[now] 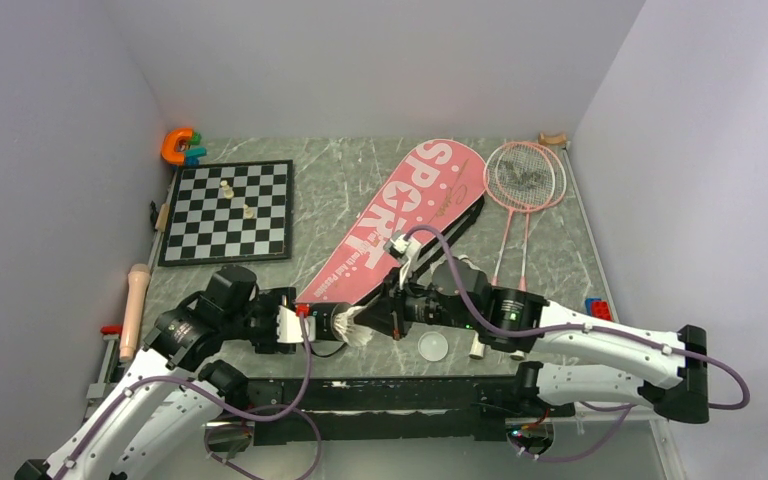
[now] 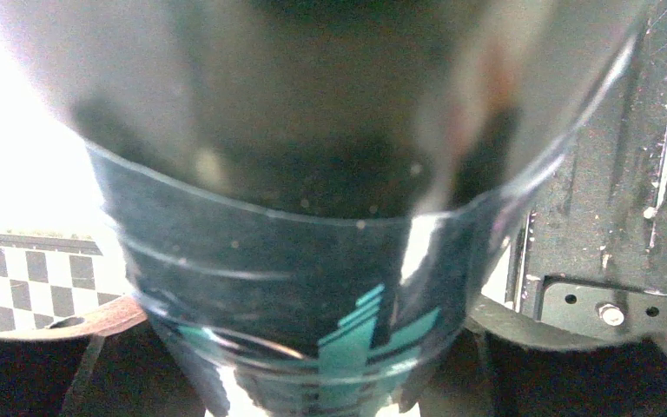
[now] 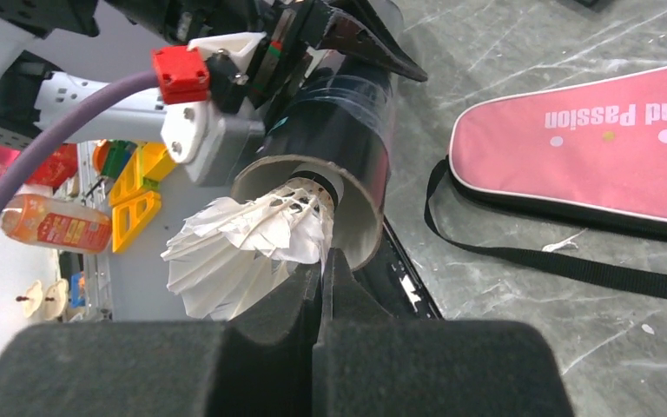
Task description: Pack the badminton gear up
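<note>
The long black tube point(image 1: 328, 320) point(image 3: 347, 113) is held level over the table's near edge, my left gripper point(image 1: 308, 322) shut around it; its dark wall point(image 2: 313, 287) fills the left wrist view. A white feather shuttlecock point(image 1: 356, 329) point(image 3: 243, 248) sits cork-first in the tube's open mouth, feathers sticking out. My right gripper point(image 1: 396, 320) point(image 3: 323, 261) is shut, pinching the edge of those feathers. The pink "SPORT" bag point(image 1: 400, 220) point(image 3: 591, 148) lies flat behind. Two pink rackets point(image 1: 525, 180) lie at the back right.
A chessboard point(image 1: 227, 210) with two pieces lies at the back left, an orange U-shaped toy point(image 1: 177, 146) behind it. A round white lid point(image 1: 432, 347) lies under my right wrist. The bag's black strap point(image 3: 556, 261) trails on the table. A wooden handle point(image 1: 137, 310) lies far left.
</note>
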`<state>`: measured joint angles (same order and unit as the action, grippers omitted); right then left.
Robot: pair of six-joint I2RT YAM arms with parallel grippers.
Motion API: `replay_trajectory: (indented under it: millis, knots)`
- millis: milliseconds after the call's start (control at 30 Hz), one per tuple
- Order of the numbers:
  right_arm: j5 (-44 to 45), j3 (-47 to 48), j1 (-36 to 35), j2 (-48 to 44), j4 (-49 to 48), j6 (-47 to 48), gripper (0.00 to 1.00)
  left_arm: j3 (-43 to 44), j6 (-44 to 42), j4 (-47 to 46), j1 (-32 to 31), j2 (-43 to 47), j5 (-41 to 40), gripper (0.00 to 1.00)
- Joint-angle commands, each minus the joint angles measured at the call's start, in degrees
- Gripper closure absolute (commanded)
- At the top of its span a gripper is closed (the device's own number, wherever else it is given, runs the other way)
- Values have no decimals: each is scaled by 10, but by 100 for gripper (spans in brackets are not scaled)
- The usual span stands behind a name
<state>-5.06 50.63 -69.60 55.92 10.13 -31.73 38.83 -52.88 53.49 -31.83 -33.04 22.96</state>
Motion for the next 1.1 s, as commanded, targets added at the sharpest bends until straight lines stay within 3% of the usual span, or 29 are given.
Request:
replay_trajectory:
  millis: [0, 167, 267, 367, 733, 1067]
  knots:
    - [16, 26, 3, 28, -45, 2, 97, 28, -6, -3, 1, 7, 27, 100]
    - [51, 47, 3, 45, -24, 14, 56, 28, 2, -1, 1, 15, 35, 100]
    - [75, 54, 3, 35, -12, 20, 42, 26, 7, -3, 1, 20, 37, 100]
    - [83, 61, 3, 25, 7, 27, 34, 24, 12, -6, 0, 22, 41, 100]
    - [110, 65, 3, 6, 80, 28, 29, 36, 44, -30, 1, 14, 49, 100]
    - [91, 33, 2, 22, 40, 10, 26, 60, 60, -39, 1, 1, 57, 100]
